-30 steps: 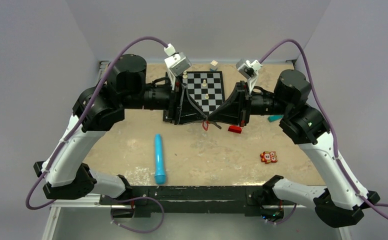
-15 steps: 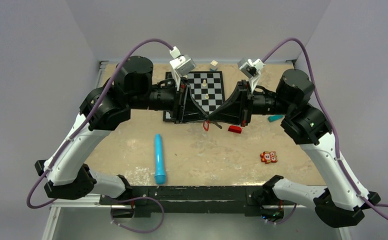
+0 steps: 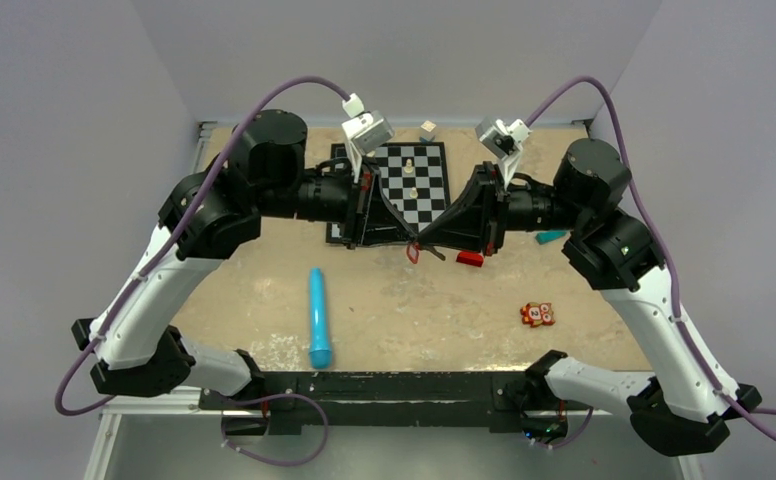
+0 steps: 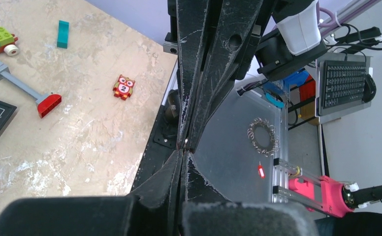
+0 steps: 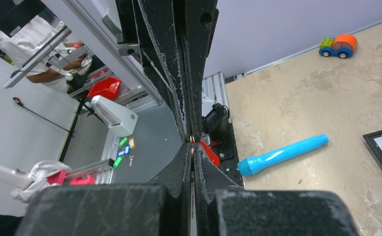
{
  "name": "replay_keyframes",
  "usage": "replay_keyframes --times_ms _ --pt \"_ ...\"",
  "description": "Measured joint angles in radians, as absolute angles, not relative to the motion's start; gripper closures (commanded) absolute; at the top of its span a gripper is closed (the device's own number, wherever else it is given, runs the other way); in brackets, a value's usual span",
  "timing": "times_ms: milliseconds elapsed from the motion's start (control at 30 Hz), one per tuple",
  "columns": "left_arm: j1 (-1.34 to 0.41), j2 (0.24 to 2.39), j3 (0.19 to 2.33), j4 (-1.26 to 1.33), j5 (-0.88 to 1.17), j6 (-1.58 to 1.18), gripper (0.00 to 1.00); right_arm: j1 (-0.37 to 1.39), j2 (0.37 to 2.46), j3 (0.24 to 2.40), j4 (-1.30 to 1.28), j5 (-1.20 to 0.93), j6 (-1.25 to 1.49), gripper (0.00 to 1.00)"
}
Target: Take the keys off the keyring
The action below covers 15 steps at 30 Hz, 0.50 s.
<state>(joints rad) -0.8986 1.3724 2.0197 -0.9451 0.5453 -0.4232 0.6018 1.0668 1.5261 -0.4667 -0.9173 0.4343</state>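
Red oblong plastic keyring (image 3: 412,251) dangles just below the touching tips. Above it the left pincer (image 3: 407,237) has just pressed shut against the right pincer (image 3: 426,237), which is clamped, seemingly on the ring. Pulling the tiny metal key, unseen, can likely start.

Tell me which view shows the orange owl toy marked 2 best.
The left wrist view: the orange owl toy lies unobstructed, close enough that its eyes and the 2 read clearly. The top external view shows the same toy whole but tiny. The right wrist view does not show it.
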Motion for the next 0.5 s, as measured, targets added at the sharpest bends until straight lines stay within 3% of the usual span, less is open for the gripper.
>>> replay_keyframes --times_ms 500 --pt "-0.899 1.446 2.113 -1.085 0.661 -0.347 1.00 0.602 1.081 1.526 -0.508 -1.008 0.434 1.00"
